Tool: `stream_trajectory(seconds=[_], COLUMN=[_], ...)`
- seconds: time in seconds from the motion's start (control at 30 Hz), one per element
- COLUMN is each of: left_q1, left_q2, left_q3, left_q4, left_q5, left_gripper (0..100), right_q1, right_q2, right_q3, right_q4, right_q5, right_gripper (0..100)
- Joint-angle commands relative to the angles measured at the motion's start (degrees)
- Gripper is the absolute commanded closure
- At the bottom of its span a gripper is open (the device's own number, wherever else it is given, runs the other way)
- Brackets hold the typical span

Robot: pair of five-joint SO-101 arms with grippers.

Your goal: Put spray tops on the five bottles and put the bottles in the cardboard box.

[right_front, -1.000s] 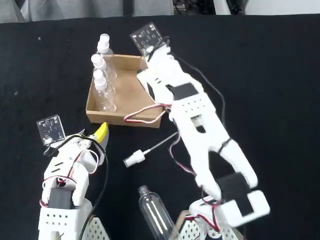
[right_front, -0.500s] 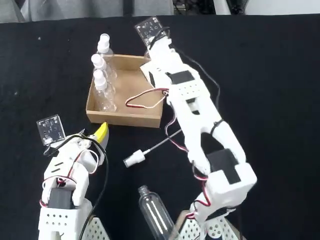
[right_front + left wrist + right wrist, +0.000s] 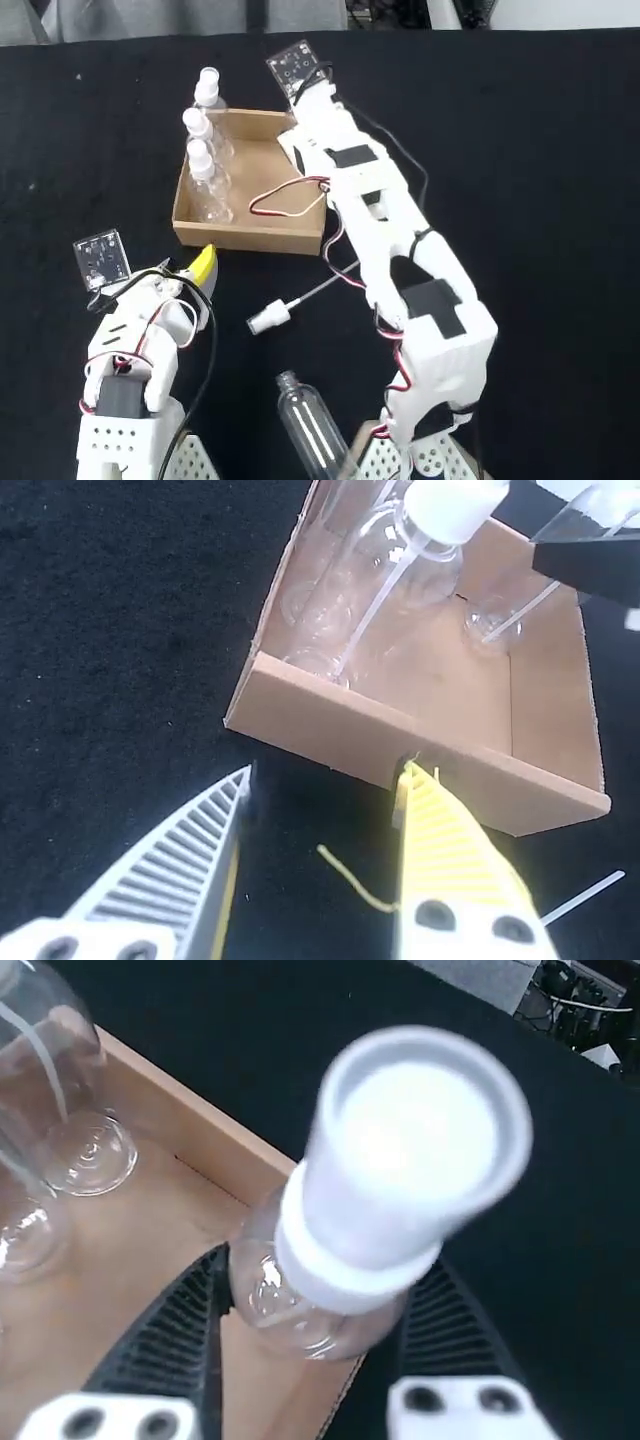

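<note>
Black fingers (image 3: 175, 1345) of the right gripper (image 3: 320, 1280) pinched a clear plastic bottle with white spray top (image 3: 385, 1190) over a corner of the brown cardboard box (image 3: 200, 1110); the left gripper (image 3: 328, 772) had its fingers spread, the box just beyond them.

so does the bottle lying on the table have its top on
Off: the bottle lies with a bare neck, a spray top lying apart beside it.

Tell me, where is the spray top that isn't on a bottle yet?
In the high view, the loose spray top lies on the black table, between the cardboard box and the uncapped bottle, slightly left of the picture's centre.
</note>
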Motion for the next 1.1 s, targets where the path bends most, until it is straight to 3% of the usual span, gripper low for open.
stream_trajectory(seconds=[0.0,0.67,0.87,1.07], left_q1=[-0.7,-0.7,-0.7,-0.7], left_q2=[-0.5,-0.4,-0.4,-0.4], left_q3=[1.3,1.3,1.3,1.3], left_q4=[-1.1,-1.1,-1.1,-1.1], left_q5=[-0.6,-0.6,-0.6,-0.6], left_gripper=[79,79,79,79], right_q1=[1.8,1.8,1.8,1.7], right_q2=[0.0,2.8,2.8,2.8], right_q3=[-4.1,-4.0,-3.4,-2.5], right_q4=[-2.6,-3.3,-3.2,-3.5], right_q5=[0.3,0.3,0.3,0.3], right_gripper=[88.8,88.4,78.3,74.5])
